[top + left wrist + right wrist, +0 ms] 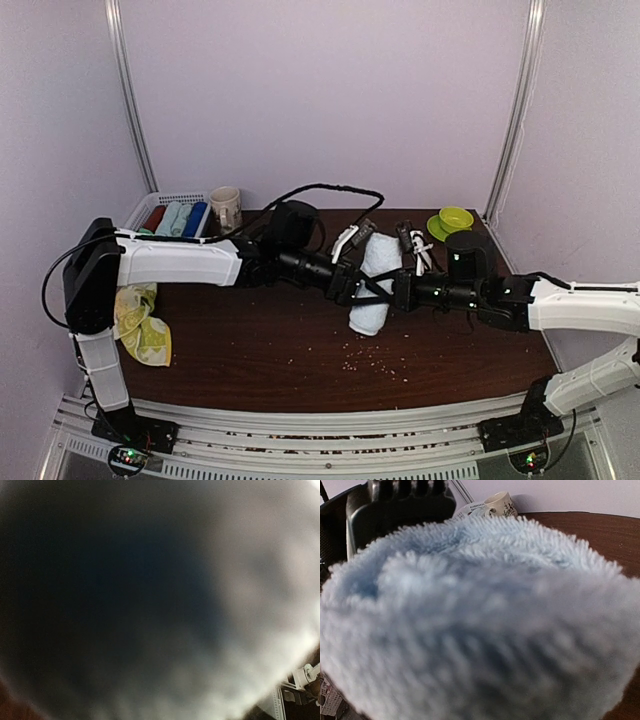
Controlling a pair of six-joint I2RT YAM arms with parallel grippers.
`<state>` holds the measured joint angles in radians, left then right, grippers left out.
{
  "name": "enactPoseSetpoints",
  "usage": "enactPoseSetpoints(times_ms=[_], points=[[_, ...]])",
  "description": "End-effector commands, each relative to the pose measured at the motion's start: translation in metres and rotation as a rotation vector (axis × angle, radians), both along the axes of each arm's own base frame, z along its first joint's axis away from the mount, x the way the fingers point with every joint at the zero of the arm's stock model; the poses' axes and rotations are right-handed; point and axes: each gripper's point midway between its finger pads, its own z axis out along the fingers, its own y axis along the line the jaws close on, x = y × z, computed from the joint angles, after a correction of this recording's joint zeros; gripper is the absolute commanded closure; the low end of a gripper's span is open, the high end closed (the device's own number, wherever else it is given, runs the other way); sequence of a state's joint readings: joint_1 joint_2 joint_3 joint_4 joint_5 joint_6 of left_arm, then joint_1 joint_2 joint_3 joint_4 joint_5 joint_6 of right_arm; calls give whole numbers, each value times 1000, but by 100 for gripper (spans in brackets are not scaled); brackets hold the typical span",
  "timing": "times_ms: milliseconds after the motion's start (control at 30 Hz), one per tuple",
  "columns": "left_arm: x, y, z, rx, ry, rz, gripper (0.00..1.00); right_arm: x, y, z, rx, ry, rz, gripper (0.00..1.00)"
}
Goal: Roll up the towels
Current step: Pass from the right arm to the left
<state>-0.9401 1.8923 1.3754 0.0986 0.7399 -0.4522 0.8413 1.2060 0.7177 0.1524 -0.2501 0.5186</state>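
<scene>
A pale blue-white towel is held up, rolled into a short, fat cylinder, above the middle of the dark wooden table, running from near to far. Close up, its pile is long, fluffy and faintly blue. The right gripper pinches the roll from the right. The left gripper presses in from the other side, and its jaws are part open. A yellow-green towel sits crumpled and unrolled at the table's left edge.
</scene>
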Motion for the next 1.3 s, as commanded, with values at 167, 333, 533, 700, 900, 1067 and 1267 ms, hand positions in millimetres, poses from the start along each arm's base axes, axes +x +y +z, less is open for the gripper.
enactPoseSetpoints(times_ms=[167, 333, 533, 700, 900, 1067, 1267], points=[[-29, -15, 7, -54, -83, -84, 20, 18, -1, 22, 99, 0, -82, 97], [-34, -13, 9, -78, -91, -102, 18, 16, -8, 34, 176, -14, -46, 97], [-27, -16, 10, -62, -92, -66, 21, 21, -13, 37, 195, -1, -50, 97], [-17, -20, -8, 23, -80, -30, 23, 27, -10, 30, 190, 38, -60, 97], [-21, -21, -11, 31, -79, -33, 18, 35, -16, 26, 225, 83, -92, 97], [-16, -21, -19, 61, -84, -3, 16, 36, -15, 32, 262, 101, -91, 97], [4, -24, -26, 125, -71, 100, 27, 42, -21, 27, 232, 100, -144, 98]])
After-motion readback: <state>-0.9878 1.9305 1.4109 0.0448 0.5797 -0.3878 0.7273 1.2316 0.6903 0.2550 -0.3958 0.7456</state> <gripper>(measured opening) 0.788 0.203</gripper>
